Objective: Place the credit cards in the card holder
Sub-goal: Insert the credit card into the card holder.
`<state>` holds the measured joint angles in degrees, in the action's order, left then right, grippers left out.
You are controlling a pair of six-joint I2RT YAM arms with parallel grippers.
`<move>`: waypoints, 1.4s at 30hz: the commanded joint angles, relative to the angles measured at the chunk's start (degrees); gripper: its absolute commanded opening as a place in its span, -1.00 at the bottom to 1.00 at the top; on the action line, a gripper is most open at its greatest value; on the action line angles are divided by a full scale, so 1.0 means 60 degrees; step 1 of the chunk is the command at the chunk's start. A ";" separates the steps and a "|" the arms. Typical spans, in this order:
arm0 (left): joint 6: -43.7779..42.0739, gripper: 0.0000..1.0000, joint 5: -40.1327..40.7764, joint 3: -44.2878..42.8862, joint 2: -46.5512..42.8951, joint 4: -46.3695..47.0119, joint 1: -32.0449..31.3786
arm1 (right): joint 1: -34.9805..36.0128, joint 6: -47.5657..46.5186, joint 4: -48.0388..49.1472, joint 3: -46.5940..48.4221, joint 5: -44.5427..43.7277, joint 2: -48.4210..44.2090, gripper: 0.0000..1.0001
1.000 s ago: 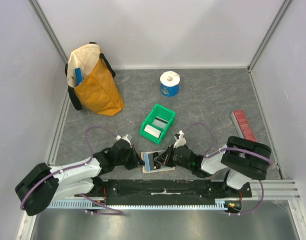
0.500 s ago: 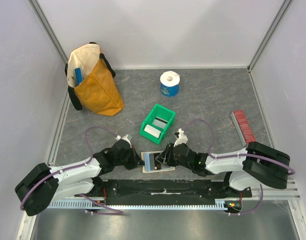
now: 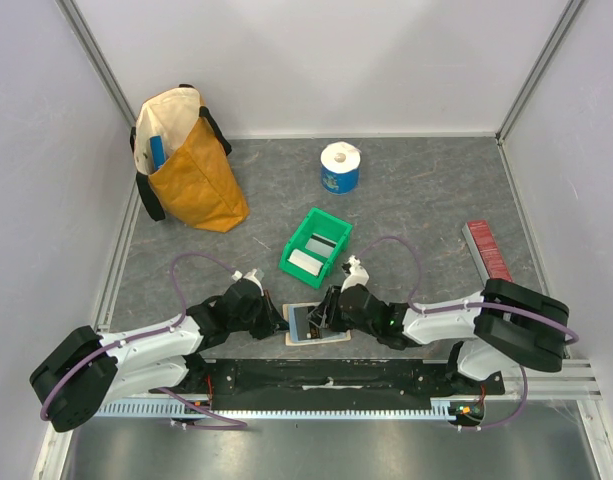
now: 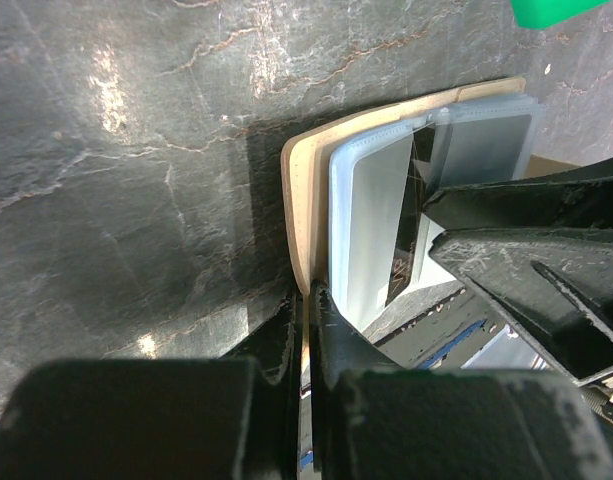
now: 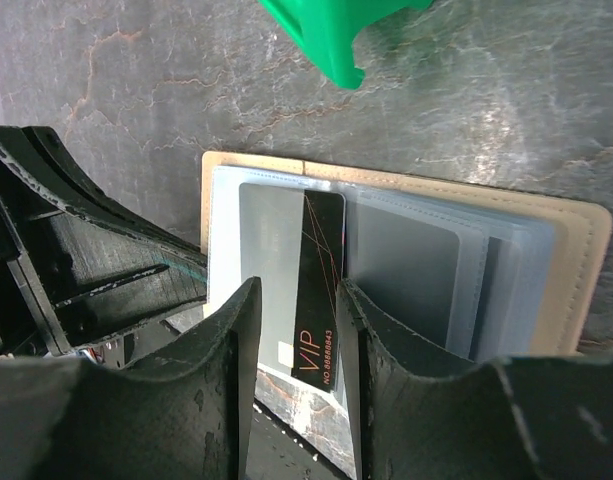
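I see the tan, soft folding card holder (image 3: 308, 326) lying open on the grey stone-patterned bench (image 3: 426, 200), near its front edge, between my two arms and just in front of the green plastic bin (image 3: 338, 254). The left hand (image 4: 306, 300) is closed: in its wrist view the two fingers are pressed together, and the thin tan edge of the holder's cover runs between them, so it grips the card holder at that edge. The right hand (image 5: 298, 295) is over the clear inner pockets with its fingers apart. Between them lies the dark credit card with the word VIP (image 5: 321, 290), flat on the holder; I see free space between it and the left finger, so this hand holds nothing. I cannot tell if the dark card is fully inside a pocket. A pale grey card (image 5: 401, 265) sits in the clear pocket beside it, and another grey one (image 5: 269, 230) lies under the dark card. In the green bin two more pale rectangular cards (image 3: 304, 262) lie flat. Further back on the bench stand a yellow fabric bag (image 3: 191, 180) and a white paper roll in blue wrapping (image 3: 339, 167). A red ridged strip (image 3: 488, 250) lies at the right side.
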<state>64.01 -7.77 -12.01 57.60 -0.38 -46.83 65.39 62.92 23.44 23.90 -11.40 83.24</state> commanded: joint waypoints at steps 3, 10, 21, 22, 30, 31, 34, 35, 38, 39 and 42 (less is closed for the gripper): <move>-0.0048 -0.97 0.0065 0.0083 -0.0006 -0.0068 0.0012 | 0.0147 -0.0451 -0.0407 0.0323 0.0215 0.0599 -0.15; -0.0033 -0.96 0.0079 0.0068 -0.0006 -0.0083 0.0012 | 0.0206 -0.0481 0.0076 0.0353 0.0390 0.0570 -0.25; -0.0092 -0.96 0.0035 0.0010 0.0082 -0.0039 0.0012 | 0.0250 -0.0481 0.1395 0.0221 0.1123 0.0702 -0.46; -0.0077 -0.96 0.0035 0.0010 0.0082 -0.0039 0.0012 | 0.0235 -0.0481 0.1454 0.0206 0.1152 0.0731 -0.47; -0.0063 -0.97 0.0079 0.0068 -0.0064 -0.0141 0.0012 | 0.0235 -0.0744 0.2186 -0.0057 0.1270 0.0292 -0.45; -0.0063 -0.96 0.0094 0.0068 -0.0108 -0.0141 -0.0003 | 0.0235 -0.0803 0.2158 -0.0101 0.1197 0.0161 -0.40; -0.0077 -0.96 0.0079 0.0054 -0.0152 -0.0229 0.0012 | 0.0235 -0.0963 0.1544 -0.0087 0.0729 -0.0337 -0.22; -0.0092 -0.96 0.0094 0.0039 -0.0181 -0.0273 0.0012 | 0.0221 -0.1037 0.1310 -0.0087 0.0568 -0.0542 -0.18; -0.0106 -0.96 0.0152 0.0024 -0.0226 -0.0346 -0.0003 | 0.0235 -0.1242 0.0520 -0.0072 0.0012 -0.1171 -0.09; -0.0106 -0.96 0.0152 0.0024 -0.0255 -0.0375 0.0012 | 0.0235 -0.1315 0.0285 -0.0058 -0.0149 -0.1435 -0.07; -0.0077 -0.97 0.0196 0.0053 -0.0284 -0.0390 0.0012 | 0.0235 -0.1491 -0.0550 0.0001 -0.0691 -0.2152 0.06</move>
<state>64.01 -7.66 -12.01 56.71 -1.52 -46.83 66.61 56.71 26.44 23.22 -9.63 75.44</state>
